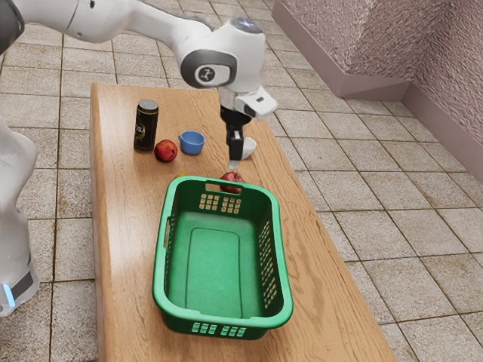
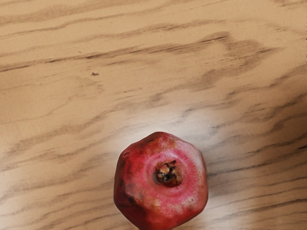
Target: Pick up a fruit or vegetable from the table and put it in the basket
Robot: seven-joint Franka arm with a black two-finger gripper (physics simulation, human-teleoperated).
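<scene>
Wears smooth, rounded white shells (image 1: 98,16). At the exterior view's 10 o'clock, shows a near-black joint cap (image 1: 9,26). Near 12 o'clock, carries a dark grey surround (image 1: 219,58), a pale panel (image 1: 223,75), 1 round black emblem (image 1: 206,74) and a bluish top cap (image 1: 247,25). Ends in a boxy white housing (image 1: 245,104) and black end effector (image 1: 235,161). Toward 8 o'clock, has 1 dark patch (image 1: 26,284) and 1 glowing pale-blue strip (image 1: 9,294).

Premises: robot workstation in a tiled room; type of building cannot be determined.
Noted: speckled beige square-tile floor (image 1: 336,181) with dark joints, rough pinkish textured wall (image 1: 362,38) with smooth mauve baseboard (image 1: 370,87), white jointed robot arm (image 1: 151,24) over light-brown wood-grain table (image 1: 324,302).
</scene>
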